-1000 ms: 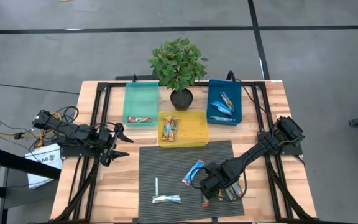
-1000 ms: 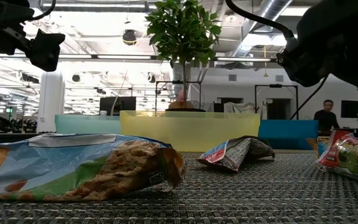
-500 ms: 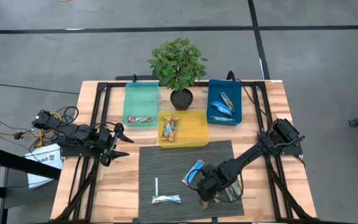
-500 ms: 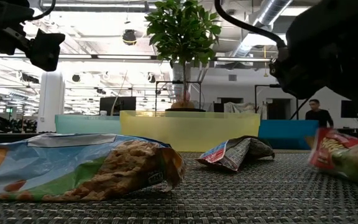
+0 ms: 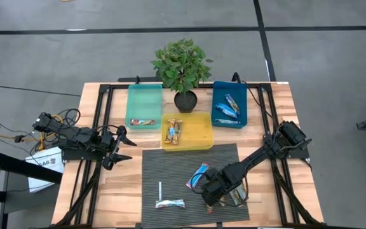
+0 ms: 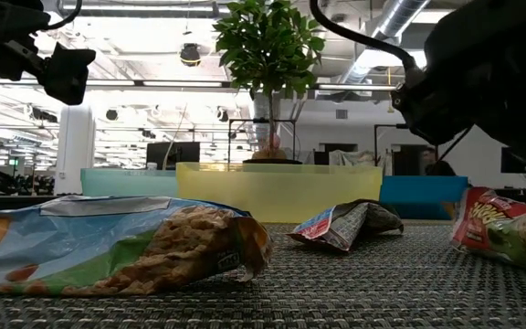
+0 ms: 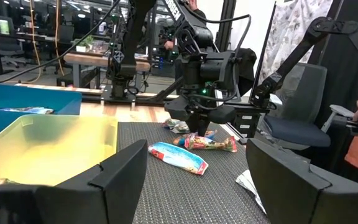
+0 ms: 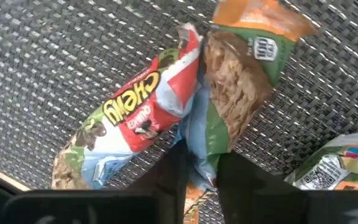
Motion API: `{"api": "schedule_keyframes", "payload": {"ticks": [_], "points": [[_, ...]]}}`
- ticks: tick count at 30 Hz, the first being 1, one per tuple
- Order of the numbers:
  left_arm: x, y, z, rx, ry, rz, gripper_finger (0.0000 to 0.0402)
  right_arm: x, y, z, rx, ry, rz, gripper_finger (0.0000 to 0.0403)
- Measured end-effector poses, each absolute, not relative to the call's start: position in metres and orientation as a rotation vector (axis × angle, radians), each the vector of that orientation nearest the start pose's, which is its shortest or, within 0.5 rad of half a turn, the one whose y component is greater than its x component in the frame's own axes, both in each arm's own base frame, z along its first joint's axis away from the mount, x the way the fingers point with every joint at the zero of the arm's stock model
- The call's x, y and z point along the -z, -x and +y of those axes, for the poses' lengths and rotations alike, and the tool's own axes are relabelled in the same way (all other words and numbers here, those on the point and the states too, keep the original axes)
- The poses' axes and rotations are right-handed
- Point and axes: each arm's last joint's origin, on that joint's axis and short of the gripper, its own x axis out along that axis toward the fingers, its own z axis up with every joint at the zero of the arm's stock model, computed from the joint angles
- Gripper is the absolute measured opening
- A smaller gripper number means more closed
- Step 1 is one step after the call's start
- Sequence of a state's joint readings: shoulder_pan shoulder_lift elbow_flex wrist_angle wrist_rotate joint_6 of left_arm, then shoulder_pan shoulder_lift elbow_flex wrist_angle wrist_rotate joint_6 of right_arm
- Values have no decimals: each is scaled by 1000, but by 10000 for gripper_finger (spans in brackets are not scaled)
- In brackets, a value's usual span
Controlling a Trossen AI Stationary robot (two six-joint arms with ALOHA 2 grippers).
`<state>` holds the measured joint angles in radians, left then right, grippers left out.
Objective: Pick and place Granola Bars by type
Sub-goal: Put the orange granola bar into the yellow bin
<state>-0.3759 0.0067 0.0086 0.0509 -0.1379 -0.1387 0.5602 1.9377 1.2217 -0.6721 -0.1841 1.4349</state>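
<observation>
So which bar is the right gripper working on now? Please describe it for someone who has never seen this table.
Find the dark woven mat at the front of the table. Near its right front corner, bars lie clustered under the right gripper. Its fingers pinch the green-orange granola bar, which lies against a red-and-white bar printed "Chewy"; the pinched bar shows bare oat granola on its wrapper.

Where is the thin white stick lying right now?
In the high view, the thin white stick lies on the dark mat's left part, just above the bar at its front edge.
</observation>
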Motion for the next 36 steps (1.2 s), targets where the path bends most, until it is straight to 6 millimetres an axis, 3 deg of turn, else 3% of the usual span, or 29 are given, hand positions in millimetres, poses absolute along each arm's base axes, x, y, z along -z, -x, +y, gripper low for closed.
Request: {"api": "schedule_keyframes", "payload": {"ticks": [7,12,25,36], "points": [[-171,-92,-32,242,151,-34,265,-143,-299,193,441,-865,1508,15],[-171,-92,-32,242,151,-34,265,-151,-298,190,450,-863,1477,9],[-171,-92,-32,242,152,-35,265,-200,-286,162,621,-828,1218,12],[-171,-92,-32,241,147,-35,265,-243,-276,139,710,-768,869,12]]}}
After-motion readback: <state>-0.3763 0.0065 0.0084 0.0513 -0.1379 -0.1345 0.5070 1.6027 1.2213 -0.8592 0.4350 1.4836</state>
